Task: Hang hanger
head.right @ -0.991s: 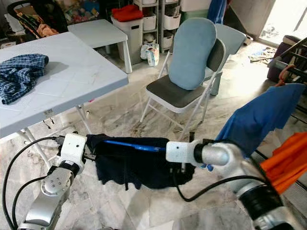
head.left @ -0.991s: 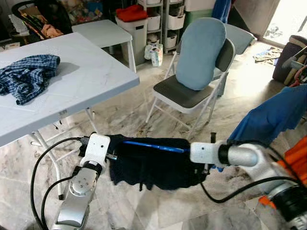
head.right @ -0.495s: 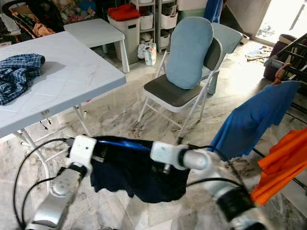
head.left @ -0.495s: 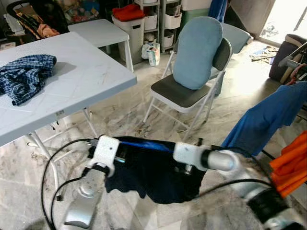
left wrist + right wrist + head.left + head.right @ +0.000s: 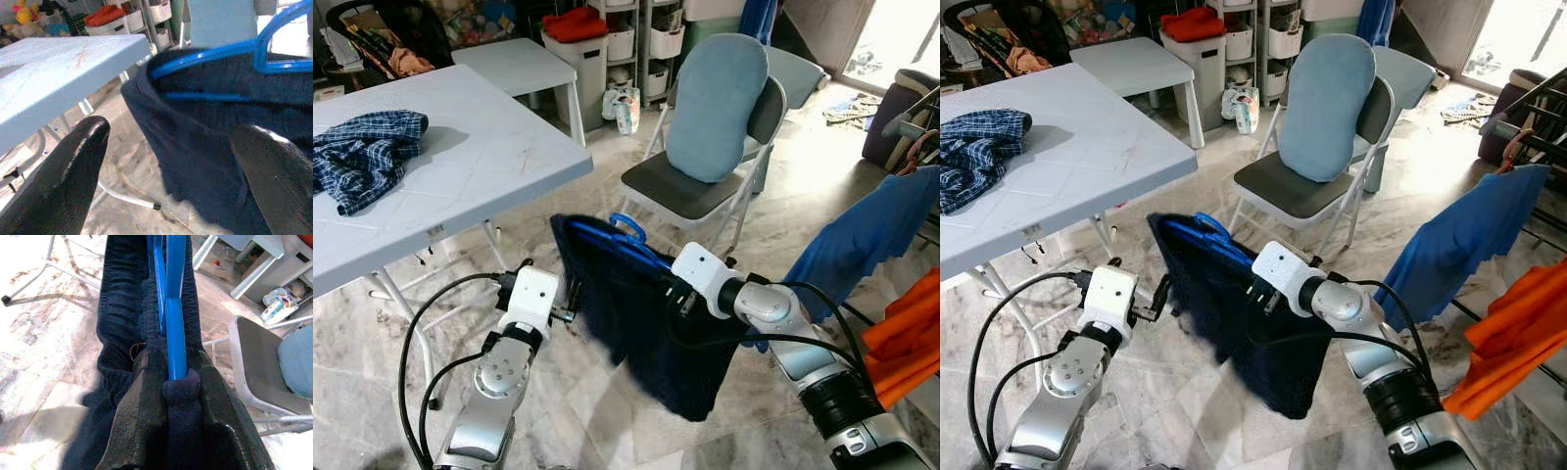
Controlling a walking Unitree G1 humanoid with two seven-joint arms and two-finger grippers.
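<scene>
A blue plastic hanger (image 5: 625, 242) carries a dark navy garment (image 5: 658, 338) that droops toward the floor. My right gripper (image 5: 178, 399) is shut on the hanger's lower end, pinching the blue bar and the cloth over it. The hanger slants up from that grip toward the table corner, with its hook (image 5: 628, 226) uppermost. My left gripper (image 5: 171, 181) stands open just beside the garment's near edge and touches nothing; its fingers (image 5: 572, 297) point at the cloth.
A white folding table (image 5: 499, 157) with a plaid shirt (image 5: 367, 157) stands on the left. Ahead is a folding chair (image 5: 690, 191) with a blue cushion. At the right, a blue garment (image 5: 867, 240) and an orange one (image 5: 906, 338) hang from a drying rack.
My left gripper has let go of the hanger and opened. The right gripper has swung the hanger from level to slanted, its free end and hook now raised, and the garment hangs down.
</scene>
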